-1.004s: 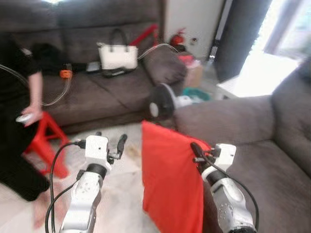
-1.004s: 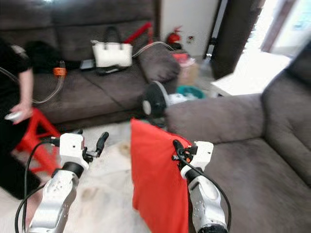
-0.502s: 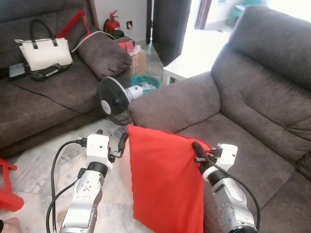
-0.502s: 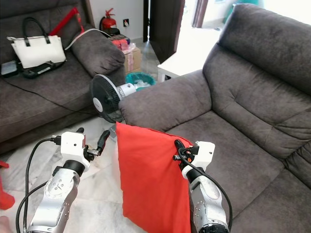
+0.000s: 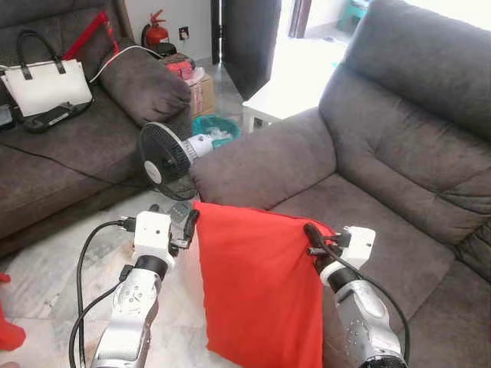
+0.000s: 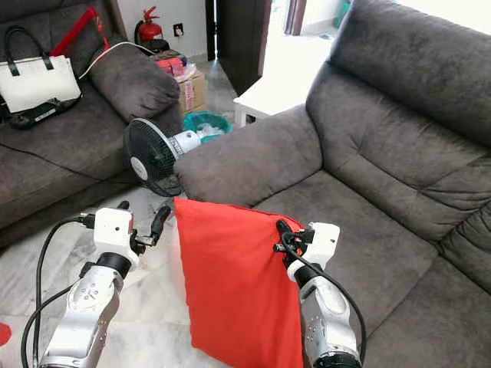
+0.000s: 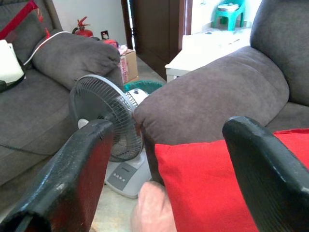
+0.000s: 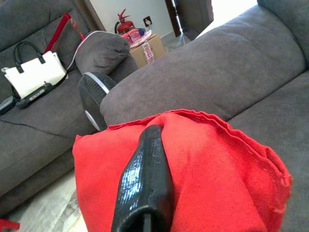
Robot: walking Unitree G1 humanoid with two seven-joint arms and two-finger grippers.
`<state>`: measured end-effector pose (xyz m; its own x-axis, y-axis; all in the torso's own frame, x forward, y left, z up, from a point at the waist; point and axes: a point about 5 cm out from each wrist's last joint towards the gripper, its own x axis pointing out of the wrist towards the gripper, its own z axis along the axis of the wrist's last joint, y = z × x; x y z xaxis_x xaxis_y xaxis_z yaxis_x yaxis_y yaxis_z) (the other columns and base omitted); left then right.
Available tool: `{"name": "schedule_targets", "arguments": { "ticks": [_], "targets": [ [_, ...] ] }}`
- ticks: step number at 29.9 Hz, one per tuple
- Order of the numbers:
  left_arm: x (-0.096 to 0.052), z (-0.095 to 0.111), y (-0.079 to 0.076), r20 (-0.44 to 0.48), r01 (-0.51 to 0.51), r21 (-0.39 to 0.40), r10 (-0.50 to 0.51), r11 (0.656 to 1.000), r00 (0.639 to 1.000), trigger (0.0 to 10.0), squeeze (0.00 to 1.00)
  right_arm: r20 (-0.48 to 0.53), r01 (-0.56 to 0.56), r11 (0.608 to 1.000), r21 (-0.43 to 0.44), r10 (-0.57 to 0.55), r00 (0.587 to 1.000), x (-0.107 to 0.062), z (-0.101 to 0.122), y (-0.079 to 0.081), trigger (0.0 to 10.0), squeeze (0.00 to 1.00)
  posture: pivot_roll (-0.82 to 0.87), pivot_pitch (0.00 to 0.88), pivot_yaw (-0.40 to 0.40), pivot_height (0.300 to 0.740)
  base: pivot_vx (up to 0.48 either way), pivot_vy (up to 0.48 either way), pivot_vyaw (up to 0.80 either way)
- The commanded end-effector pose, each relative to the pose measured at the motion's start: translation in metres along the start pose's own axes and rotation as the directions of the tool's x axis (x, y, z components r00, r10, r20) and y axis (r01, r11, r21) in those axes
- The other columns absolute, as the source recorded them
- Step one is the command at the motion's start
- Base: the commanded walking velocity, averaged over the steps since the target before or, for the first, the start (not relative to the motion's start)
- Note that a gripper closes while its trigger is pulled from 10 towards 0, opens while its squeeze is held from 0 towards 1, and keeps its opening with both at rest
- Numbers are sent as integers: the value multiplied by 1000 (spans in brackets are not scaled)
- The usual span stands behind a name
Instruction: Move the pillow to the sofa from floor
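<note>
A: What do the arms look like?
B: Silver, rounded forearms, each with a white boxy wrist block.
A: And each hand?
B: Left hand and right hand have long glossy black fingers; black cables loop alongside.

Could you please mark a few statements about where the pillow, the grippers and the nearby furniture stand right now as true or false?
1. The red pillow hangs upright between the two arms, off the floor. True.
2. The right gripper grips the pillow's upper corner. True.
3. The pillow already lies on the sofa seat. False: it is held in front of the seat.
4. A black fan stands by the sofa armrest. True.
5. The white handbag sits on the floor. False: it rests on the other couch.
</note>
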<state>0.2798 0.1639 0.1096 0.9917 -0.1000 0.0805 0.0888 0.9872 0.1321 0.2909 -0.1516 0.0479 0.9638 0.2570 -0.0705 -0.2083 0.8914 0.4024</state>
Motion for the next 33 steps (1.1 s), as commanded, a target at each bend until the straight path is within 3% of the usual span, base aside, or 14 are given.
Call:
{"name": "schedule_targets", "arguments": {
  "ticks": [1,6,33],
  "targets": [
    [0,-1,-2,-10,7,13,-6,1000,1000,10000,0,109,7,999,-37,-3,994,5,24,-3,10000,0,149,32,-48,740,0,0,-800],
    [0,-1,-2,-9,6,15,-6,1000,1000,10000,0,114,19,999,-37,-15,993,6,24,-5,10000,0,150,33,-46,740,0,-244,-800],
    [1,-1,-4,-6,21,5,-21,1000,1000,10000,0,114,48,998,-50,-42,993,2,23,-13,10000,0,152,14,-46,740,0,0,-794]
  ]
}}
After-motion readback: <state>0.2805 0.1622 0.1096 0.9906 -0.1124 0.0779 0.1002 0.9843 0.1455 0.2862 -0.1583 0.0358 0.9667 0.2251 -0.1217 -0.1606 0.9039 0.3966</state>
